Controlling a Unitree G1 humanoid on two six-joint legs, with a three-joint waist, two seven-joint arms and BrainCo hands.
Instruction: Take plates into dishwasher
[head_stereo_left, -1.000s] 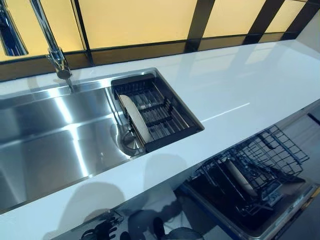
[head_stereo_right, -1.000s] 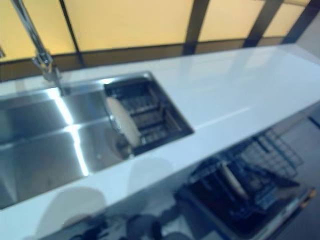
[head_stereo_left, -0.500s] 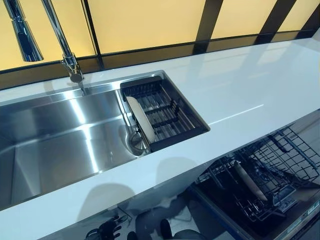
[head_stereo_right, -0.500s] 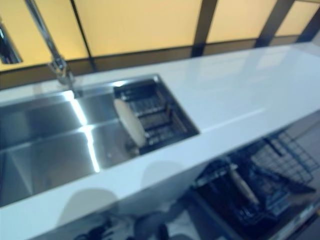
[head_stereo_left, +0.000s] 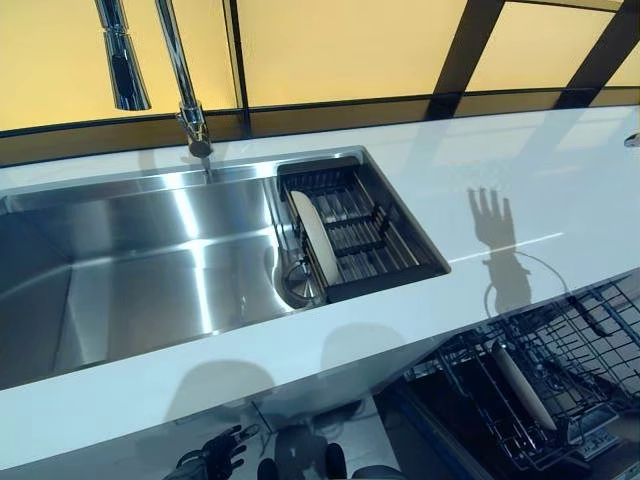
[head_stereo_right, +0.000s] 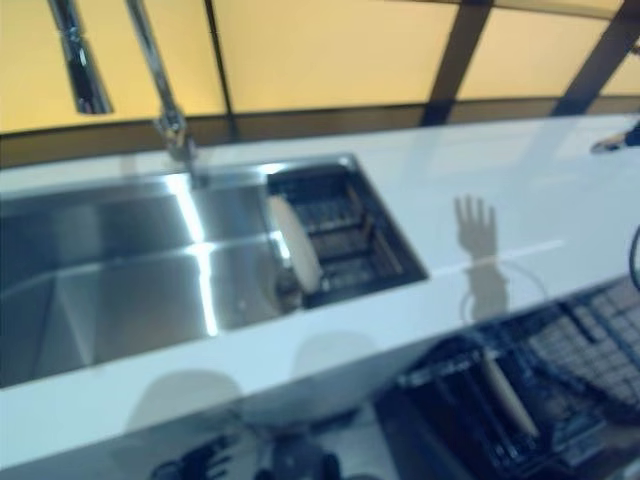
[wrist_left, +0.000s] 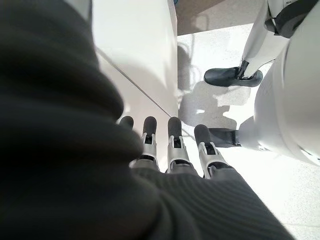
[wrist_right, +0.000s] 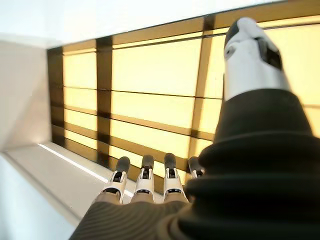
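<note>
In the sink, a dark drying rack sits at the right end, and one pale plate stands on edge in its left side, leaning against the rack's wires, untouched by either hand. Below the white counter, the dishwasher's lower rack is pulled out, and a second pale plate already stands slotted between its tines. By that showing the task is partly done: one plate appears loaded, and the one in the sink is left to lift out, carry down and set in the rack; whether more plates lie elsewhere cannot be told. The left hand hangs low beside the white cabinet front, away from the sink; its fingers are straight and side by side, holding nothing and touching nothing. The right hand is raised over the counter's right end, its fingers likewise extended and relaxed, empty, with the yellow windowed wall beyond them. Only a sliver of it shows at the right edge of the head views. Neither hand is near the plate yet, so the reach into the sink looks like the next step.
</note>
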